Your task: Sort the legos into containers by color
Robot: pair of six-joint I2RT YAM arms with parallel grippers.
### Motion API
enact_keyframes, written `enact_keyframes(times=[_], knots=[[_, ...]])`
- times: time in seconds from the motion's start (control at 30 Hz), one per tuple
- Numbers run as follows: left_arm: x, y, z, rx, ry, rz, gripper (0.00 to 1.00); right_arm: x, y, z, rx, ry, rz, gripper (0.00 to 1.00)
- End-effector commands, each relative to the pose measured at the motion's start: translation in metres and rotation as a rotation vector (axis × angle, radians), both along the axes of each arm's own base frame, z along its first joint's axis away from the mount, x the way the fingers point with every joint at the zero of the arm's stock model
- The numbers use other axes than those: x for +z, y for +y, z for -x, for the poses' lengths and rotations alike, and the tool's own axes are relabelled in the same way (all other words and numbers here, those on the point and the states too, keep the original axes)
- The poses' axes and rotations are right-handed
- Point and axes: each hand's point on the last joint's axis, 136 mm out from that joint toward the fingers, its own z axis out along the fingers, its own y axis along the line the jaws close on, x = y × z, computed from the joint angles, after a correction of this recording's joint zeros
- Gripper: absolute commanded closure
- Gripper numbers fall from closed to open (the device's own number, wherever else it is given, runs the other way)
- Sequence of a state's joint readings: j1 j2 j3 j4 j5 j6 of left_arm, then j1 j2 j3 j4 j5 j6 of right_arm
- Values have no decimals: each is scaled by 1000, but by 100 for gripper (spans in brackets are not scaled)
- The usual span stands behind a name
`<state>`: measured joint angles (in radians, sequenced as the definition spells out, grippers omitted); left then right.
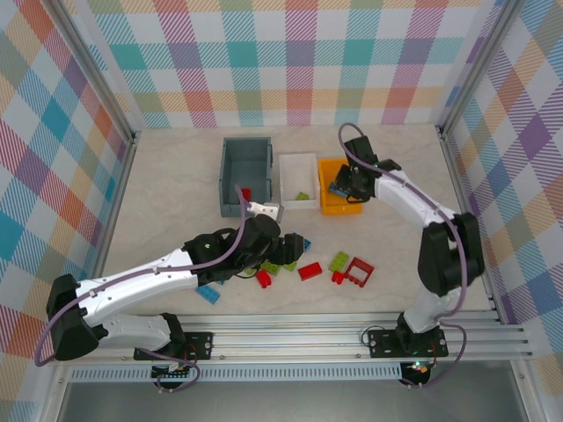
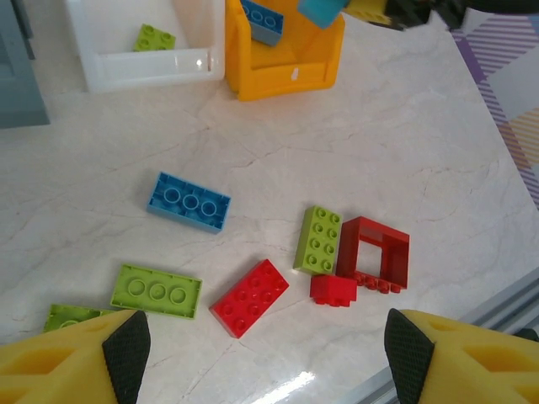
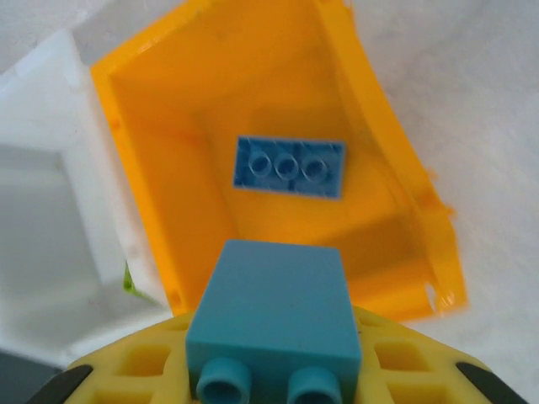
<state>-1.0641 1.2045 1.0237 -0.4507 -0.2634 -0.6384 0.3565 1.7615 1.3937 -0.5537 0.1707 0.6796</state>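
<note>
Pale marbled table, plaid walls all round. The right jaws pinch a blue brick (image 3: 269, 311) by its sides, studs toward the wrist camera, and hold it over the open orange-yellow bin (image 3: 396, 168). A second blue brick (image 3: 289, 167) lies flat on that bin's floor. Just beside it stands the white bin (image 2: 152, 67) with a lime brick (image 2: 155, 38) inside, and beyond that the grey-blue bin (image 1: 230, 171) with a red brick (image 1: 246, 192).

The left jaws are spread wide and hold nothing, hovering above the loose pile: a blue plate (image 2: 189, 201), a lime plate (image 2: 157, 291), a red block (image 2: 249, 297), a lime block (image 2: 317, 240) touching the open red frame (image 2: 373, 252), and a small red piece (image 2: 333, 289).

The step in hand looks like dropping blue into orange-yellow. Next, the right jaws need only part while well inside the rim. The left should then descend squarely on one loose brick.
</note>
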Motion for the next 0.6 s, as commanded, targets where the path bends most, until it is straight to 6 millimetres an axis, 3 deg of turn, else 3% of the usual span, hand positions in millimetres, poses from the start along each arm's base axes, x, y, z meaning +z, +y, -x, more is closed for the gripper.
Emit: enact_keyframes(times=[0.0, 0.2, 0.33, 0.43, 0.57], knots=[[9, 11, -3, 36, -19, -10, 25, -20, -2, -11, 47, 72, 43, 73], [6, 9, 0, 16, -3, -18, 25, -38, 6, -20, 62, 125, 16, 64], [0, -2, 2, -32, 24, -28, 25, -37, 8, -20, 69, 133, 9, 50], [-5, -17, 5, -96, 45, -34, 25, -19, 7, -18, 73, 102, 6, 38], [-11, -42, 10, -203, 71, -43, 26, 26, 1, -14, 73, 14, 12, 34]])
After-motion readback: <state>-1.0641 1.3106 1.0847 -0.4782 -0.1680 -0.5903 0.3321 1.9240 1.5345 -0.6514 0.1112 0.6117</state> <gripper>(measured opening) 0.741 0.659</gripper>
